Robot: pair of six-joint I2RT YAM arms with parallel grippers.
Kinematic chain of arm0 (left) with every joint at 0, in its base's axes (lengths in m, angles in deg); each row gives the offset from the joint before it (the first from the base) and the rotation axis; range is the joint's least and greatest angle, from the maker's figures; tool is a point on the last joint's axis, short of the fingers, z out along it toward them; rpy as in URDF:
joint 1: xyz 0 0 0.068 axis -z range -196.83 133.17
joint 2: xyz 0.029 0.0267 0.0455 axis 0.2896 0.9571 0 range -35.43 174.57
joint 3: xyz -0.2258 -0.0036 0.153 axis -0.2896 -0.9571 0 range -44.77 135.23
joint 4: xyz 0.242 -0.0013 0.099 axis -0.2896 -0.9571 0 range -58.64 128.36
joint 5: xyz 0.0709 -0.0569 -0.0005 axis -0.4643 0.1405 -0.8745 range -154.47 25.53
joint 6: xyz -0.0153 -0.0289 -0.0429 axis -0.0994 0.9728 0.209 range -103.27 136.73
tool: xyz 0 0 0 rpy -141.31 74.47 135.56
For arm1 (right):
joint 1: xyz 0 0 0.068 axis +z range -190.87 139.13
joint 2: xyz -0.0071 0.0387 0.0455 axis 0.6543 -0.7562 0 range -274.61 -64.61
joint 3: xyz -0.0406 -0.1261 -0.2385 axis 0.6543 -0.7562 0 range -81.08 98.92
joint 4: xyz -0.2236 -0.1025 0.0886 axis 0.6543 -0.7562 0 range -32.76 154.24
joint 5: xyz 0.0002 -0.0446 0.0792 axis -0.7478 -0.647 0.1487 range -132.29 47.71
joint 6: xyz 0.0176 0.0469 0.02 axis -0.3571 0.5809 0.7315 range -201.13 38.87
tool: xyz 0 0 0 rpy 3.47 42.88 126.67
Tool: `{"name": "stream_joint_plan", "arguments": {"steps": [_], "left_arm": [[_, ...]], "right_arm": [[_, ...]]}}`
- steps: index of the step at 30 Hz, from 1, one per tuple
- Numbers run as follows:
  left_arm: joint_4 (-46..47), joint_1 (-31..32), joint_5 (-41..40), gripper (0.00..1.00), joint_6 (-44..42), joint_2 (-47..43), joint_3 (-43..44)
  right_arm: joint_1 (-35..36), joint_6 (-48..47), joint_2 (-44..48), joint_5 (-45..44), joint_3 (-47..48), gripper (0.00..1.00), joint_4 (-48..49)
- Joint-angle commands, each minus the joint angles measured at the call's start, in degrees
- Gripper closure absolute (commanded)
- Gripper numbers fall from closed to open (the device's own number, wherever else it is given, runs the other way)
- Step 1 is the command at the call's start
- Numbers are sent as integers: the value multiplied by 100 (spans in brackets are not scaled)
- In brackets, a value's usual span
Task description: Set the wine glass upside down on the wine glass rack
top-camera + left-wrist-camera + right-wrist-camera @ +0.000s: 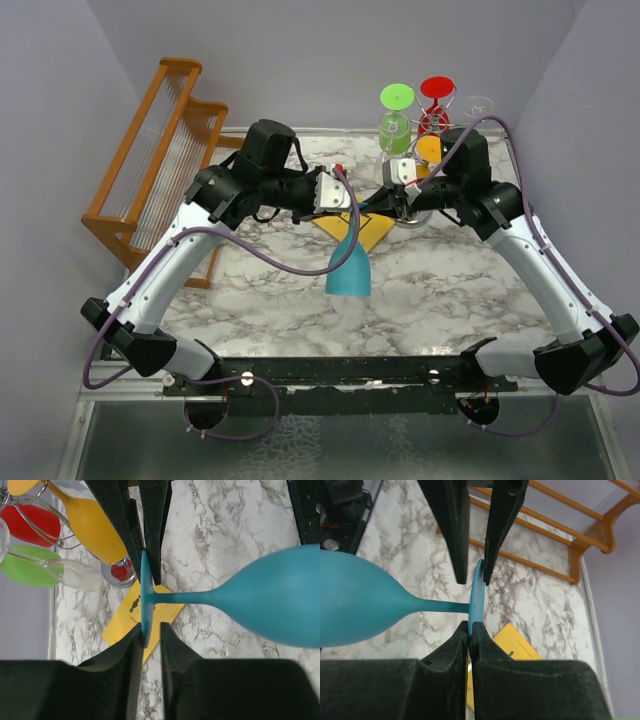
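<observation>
A white-and-grey marbled table (460,280) sits between pale lilac walls (320,50). Mid-table, above a yellow card (372,234), the teal wine glass (348,268) hangs with its bowl towards the near edge. The right gripper (470,628) pinches the rim of its foot. The left gripper (151,630) stands slightly parted around the same rim. The wine glass rack (437,122) stands at the far edge, and a wooden rack (150,165) flanks the left edge. Bare marble shows near and right of the glass.

My fixed camera looks down from above and behind the arms (165,272) over the marble table (450,270), while both wrist cameras peer close along their fingers (125,655), from opposite sides, at one teal wine glass (270,600).
</observation>
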Motion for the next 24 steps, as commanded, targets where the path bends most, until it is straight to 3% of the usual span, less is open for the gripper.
{"name": "stream_joint_plan", "arguments": {"steps": [1,11,16,24], "left_arm": [[-77,52,-165,68,-83,-150,-119],[323,52,-1517,18,483,-562,-472],[611,52,-1975,11,643,-638,-723],[938,56,-2234,11,1037,-582,-666]], "right_arm": [[22,-372,296,-822,-44,99,-159],[-120,-1156,1000,-2657,-84,99,-1158],[-475,-1498,1556,-3774,-217,99,-1605],[-1421,-1722,2460,-4552,-292,99,-1759]]}}
